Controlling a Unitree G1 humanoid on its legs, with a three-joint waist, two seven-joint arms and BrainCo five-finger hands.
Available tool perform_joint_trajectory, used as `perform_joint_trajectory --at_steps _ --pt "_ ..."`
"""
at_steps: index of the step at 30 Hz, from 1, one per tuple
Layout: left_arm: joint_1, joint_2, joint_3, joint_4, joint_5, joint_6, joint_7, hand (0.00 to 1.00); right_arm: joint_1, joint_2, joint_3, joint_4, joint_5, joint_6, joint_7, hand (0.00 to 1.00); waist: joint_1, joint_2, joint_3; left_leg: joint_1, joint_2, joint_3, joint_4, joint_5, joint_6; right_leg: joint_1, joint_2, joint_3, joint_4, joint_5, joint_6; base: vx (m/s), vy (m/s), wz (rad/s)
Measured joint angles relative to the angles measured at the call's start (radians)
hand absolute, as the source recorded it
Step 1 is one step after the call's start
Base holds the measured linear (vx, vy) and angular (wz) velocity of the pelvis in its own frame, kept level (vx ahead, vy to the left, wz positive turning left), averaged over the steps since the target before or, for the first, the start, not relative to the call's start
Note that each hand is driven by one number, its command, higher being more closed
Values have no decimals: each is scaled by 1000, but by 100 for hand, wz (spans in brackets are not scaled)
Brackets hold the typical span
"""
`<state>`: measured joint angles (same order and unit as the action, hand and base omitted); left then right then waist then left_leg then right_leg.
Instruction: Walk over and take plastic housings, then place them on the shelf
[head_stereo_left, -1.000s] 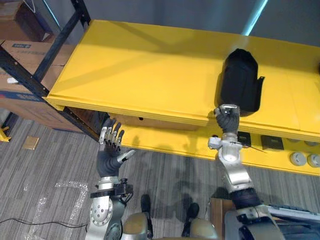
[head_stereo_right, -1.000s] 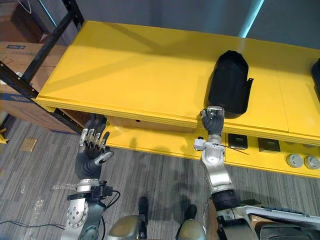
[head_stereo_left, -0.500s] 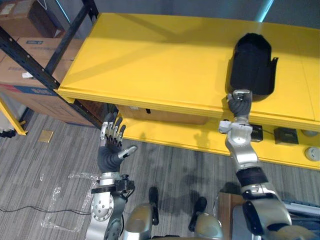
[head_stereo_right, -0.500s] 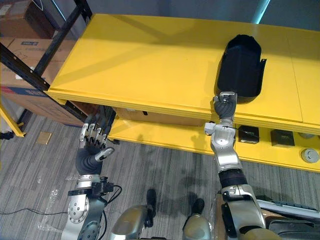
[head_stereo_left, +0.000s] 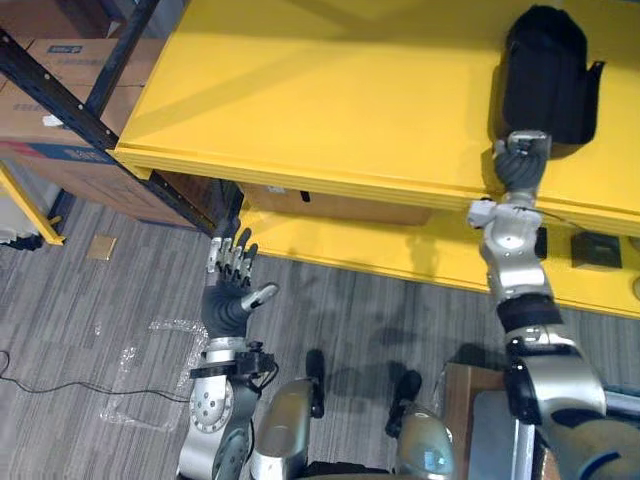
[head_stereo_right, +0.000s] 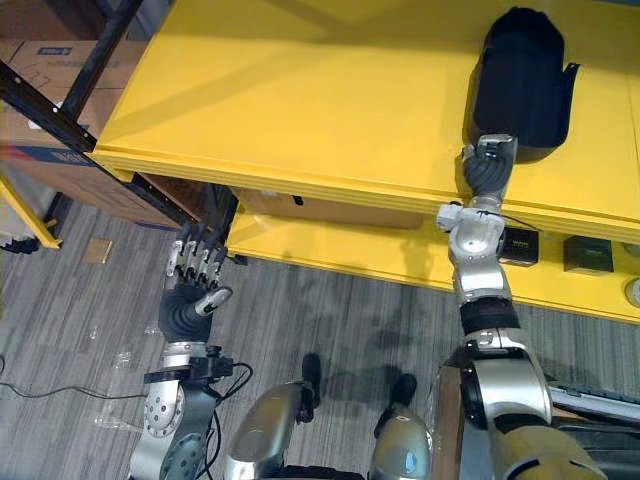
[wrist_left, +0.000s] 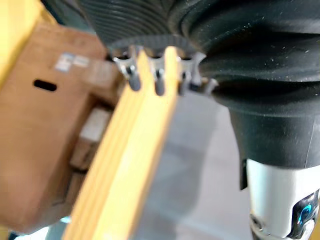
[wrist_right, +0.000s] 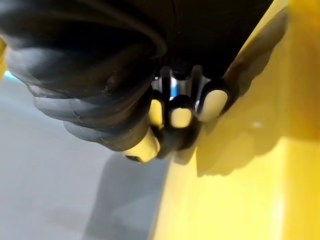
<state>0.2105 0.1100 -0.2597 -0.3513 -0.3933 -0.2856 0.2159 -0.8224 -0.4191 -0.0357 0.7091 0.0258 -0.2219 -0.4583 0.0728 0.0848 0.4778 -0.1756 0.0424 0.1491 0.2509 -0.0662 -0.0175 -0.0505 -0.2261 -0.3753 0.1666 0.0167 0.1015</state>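
Observation:
A black plastic housing (head_stereo_left: 545, 70) lies on the top yellow shelf (head_stereo_left: 330, 100) at the far right, its open side up. My right hand (head_stereo_left: 520, 160) reaches up over the shelf's front edge to the housing's near end. In the right wrist view its fingers (wrist_right: 180, 117) are curled against the dark housing (wrist_right: 220, 25). My left hand (head_stereo_left: 230, 300) is raised below the shelf at the lower left, fingers straight and spread, holding nothing.
A lower yellow shelf (head_stereo_left: 400, 260) carries small black square parts (head_stereo_right: 520, 243) at the right. A brown box (head_stereo_left: 340, 205) sits under the top shelf. Cardboard boxes (head_stereo_left: 50, 120) and a dark rack beam (head_stereo_left: 50, 80) stand at the left.
The camera has moved closer and to the left. The housing has slid deeper onto the shelf, away from the front edge, with my right hand following it. The left hand stays raised.

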Motion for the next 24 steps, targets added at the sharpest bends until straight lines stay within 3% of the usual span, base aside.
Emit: perform_joint_trajectory --at_steps 5,9,15,18,20,22,24 --pt "-18 1 -30 18 -1 -1 2 0 -61 -53 0 93 1 0 2 100 5 7 3 1 0 1 0 0 0 -2 0 0 5 -2 2 0 0 0" --pt "-20 1 -39 18 -2 -6 2 0 -102 -94 1 134 11 0 3 100 9 27 13 4 0 1 -3 2 -2 -3 0 2 8 -4 4 0 0 0" --pt "-16 2 -60 20 -3 -16 1 0 -92 -98 -1 118 41 -16 10 100 11 29 13 29 0 4 -38 18 -10 -2 0 6 17 -15 -1 8 -16 -2" --pt "-2 1 -57 18 -3 -30 1 0 16 -58 -2 -129 40 -46 0 100 10 29 13 57 3 22 -65 24 -13 2 4 21 16 -17 -3 38 -34 -16" --pt "7 0 -55 15 -3 -35 1 0 142 2 -2 -386 37 -54 -1 100 -9 28 12 83 4 27 -81 24 -14 21 7 24 8 -17 -2 55 -27 -14" --pt "24 -1 -42 2 -2 -39 1 0 377 126 22 -692 17 -54 2 100 -32 2 -16 111 7 55 -111 23 -16 34 17 38 -21 -16 -1 79 -28 -23" --pt "27 0 -24 -3 -2 -39 1 0 561 197 68 -846 -5 -49 11 100 -42 -25 -43 130 15 80 -125 16 -24 38 27 59 -39 -15 1 113 -23 -37"
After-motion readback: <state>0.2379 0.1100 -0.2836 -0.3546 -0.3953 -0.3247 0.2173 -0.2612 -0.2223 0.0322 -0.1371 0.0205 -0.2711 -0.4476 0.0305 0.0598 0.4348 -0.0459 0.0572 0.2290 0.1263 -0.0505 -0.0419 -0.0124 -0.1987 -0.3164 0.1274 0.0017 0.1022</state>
